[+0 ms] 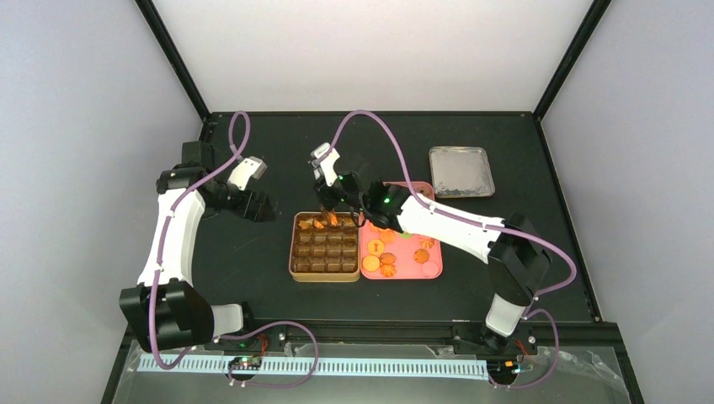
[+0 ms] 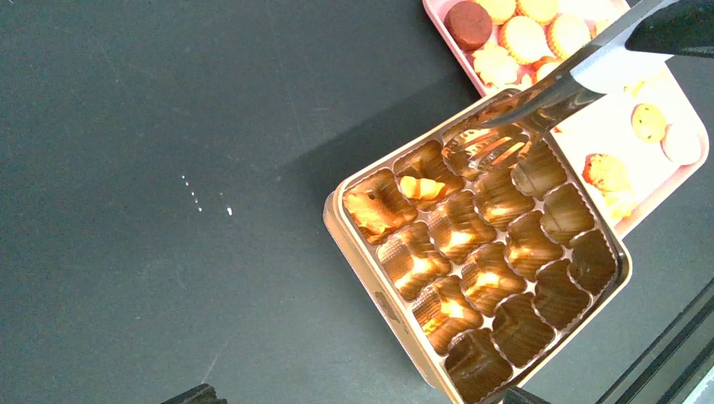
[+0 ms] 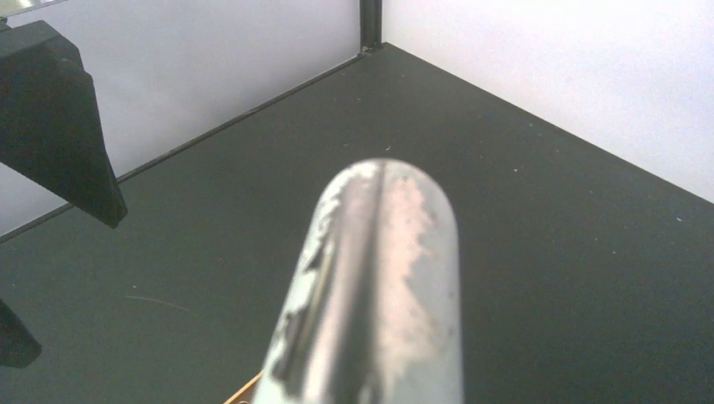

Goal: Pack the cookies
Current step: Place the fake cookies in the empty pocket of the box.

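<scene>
Cookies (image 1: pixel 389 259) lie on a pink tray (image 1: pixel 434 271), also in the left wrist view as cookies (image 2: pixel 524 38) on the tray (image 2: pixel 686 126). Two more cookies (image 2: pixel 396 198) sit in the far-left cells of the gold tin (image 2: pixel 358 252), (image 1: pixel 293 252). My right gripper (image 1: pixel 335 195) is shut on metal tongs (image 2: pixel 547 88), whose tips reach into a back-row cell. Whether a cookie sits between the tips I cannot tell. The tongs' handle end (image 3: pixel 379 278) fills the right wrist view. My left gripper (image 1: pixel 254 204), (image 2: pixel 354 396) hangs open left of the tin, holding nothing.
A silver metal tray (image 1: pixel 460 172) lies at the back right of the black table. The pink tray touches the tin's right side. Enclosure walls and black frame posts stand close behind and beside the table.
</scene>
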Action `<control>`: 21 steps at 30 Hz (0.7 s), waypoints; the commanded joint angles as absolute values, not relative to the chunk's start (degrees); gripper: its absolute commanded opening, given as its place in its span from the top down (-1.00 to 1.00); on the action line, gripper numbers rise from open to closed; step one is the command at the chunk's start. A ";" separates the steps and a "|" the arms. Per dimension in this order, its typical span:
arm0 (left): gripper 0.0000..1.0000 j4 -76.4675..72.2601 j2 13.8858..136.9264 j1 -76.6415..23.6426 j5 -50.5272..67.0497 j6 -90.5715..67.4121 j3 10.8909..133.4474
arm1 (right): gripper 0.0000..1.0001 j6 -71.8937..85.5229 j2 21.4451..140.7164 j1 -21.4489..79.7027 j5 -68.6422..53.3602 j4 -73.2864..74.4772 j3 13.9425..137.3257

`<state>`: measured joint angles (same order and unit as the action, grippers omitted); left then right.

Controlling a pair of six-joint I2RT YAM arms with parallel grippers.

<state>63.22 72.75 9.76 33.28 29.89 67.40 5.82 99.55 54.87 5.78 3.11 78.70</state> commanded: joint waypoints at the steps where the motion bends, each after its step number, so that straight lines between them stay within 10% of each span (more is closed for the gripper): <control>1: -0.79 64.36 71.98 10.30 34.00 30.15 69.34 | 0.76 4.92 99.99 54.57 4.63 -0.77 80.13; 21: -0.79 64.88 71.99 10.41 34.03 30.19 69.25 | 0.45 4.74 94.28 53.62 5.16 -1.78 75.63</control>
<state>63.51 72.75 9.80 33.26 29.89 67.40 4.97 97.82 53.87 5.17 1.26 75.92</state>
